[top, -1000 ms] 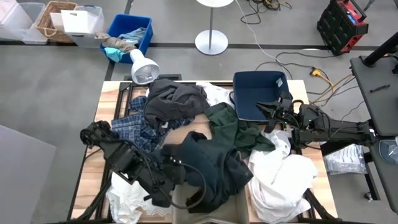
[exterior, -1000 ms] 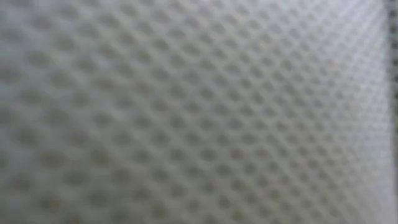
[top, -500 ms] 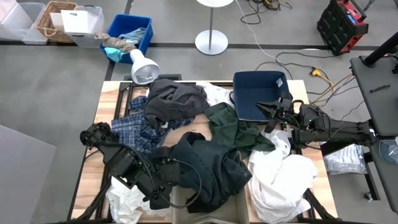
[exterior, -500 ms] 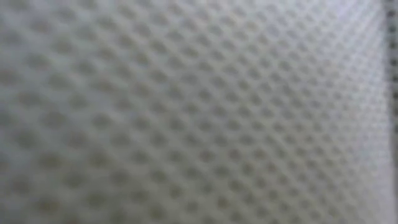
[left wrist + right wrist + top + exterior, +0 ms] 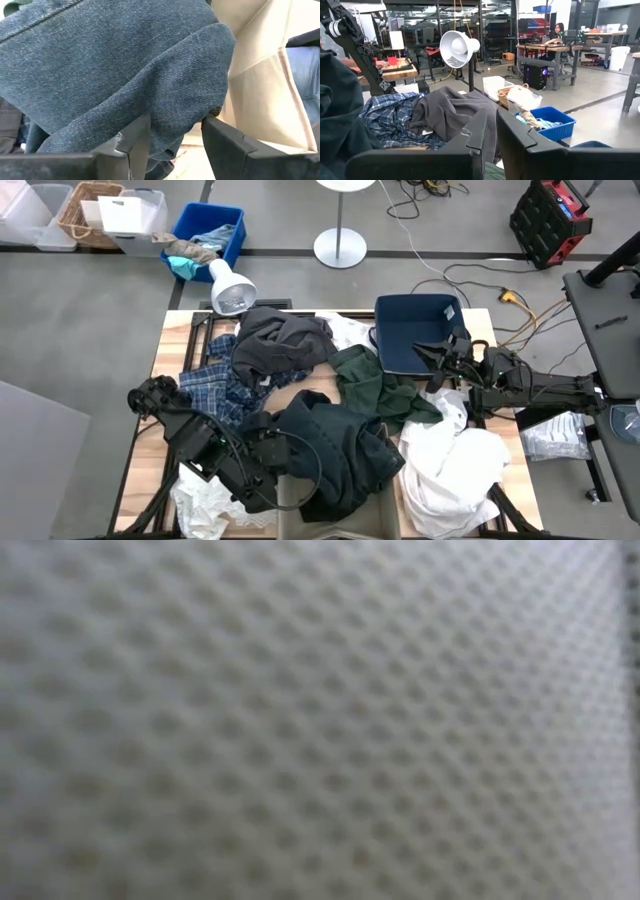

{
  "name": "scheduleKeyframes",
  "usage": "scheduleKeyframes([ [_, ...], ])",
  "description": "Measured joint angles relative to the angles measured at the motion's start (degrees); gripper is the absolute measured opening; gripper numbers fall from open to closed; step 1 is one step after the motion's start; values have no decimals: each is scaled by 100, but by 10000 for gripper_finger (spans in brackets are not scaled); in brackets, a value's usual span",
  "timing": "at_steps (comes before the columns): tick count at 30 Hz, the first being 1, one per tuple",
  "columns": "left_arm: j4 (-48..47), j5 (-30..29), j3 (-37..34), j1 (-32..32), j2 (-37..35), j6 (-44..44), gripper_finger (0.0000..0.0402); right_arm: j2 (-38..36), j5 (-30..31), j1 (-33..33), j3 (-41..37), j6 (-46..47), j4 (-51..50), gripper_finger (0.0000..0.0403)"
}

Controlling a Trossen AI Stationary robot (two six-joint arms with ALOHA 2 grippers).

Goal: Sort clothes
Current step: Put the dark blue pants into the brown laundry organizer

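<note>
A black garment (image 5: 340,445) lies bunched at the table's near middle. My left gripper (image 5: 272,463) is part open at its left edge, and the left wrist view (image 5: 175,135) shows this close up. A charcoal grey garment (image 5: 280,340) lies on a blue-and-white plaid shirt (image 5: 215,385) at the far left. A dark green garment (image 5: 370,385) lies in the middle. White garments lie at the near right (image 5: 450,470) and near left (image 5: 205,500). My right gripper (image 5: 437,363) is shut and empty, raised beside the navy bin (image 5: 415,330). My left gripper has a rounded fold of the black garment (image 5: 175,112) between its two fingers (image 5: 135,142). It comes from the table's left, pointing steeply down. The fold bulges out past the fingers, and the rest of the garment lies heaped on the table and on other cloth.
A beige panelled container (image 5: 260,85) sits just behind the fold, and it also shows in the high view (image 5: 290,498). A white lamp (image 5: 230,288) stands at the far left edge. White mesh cloth (image 5: 320,720) covers the whole low view. Boxes and a blue bin (image 5: 208,235) stand on the floor beyond.
My left gripper has gone a little toward the table's left edge and opened a little more at the black garment. The garment's left edge has been drawn along with it, while its right part has stayed on the pile.
</note>
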Motion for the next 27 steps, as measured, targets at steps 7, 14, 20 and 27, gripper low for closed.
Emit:
scheduleKeyframes([
  [7, 1, -133, -4, 0, -2, 9, 173, 0, 0, -2, 0, -21, 54, 34],
  [14, 2, -453, -7, 0, 0, 33, 228, 0, 0, -2, 0, -81, 103, 34],
  [20, 4, -306, -7, 5, -16, 246, 255, 0, 2, -2, 0, -98, 165, 34],
  [27, 2, 386, -7, -26, -101, 130, 253, 0, 2, -2, 0, -122, 226, 34],
])
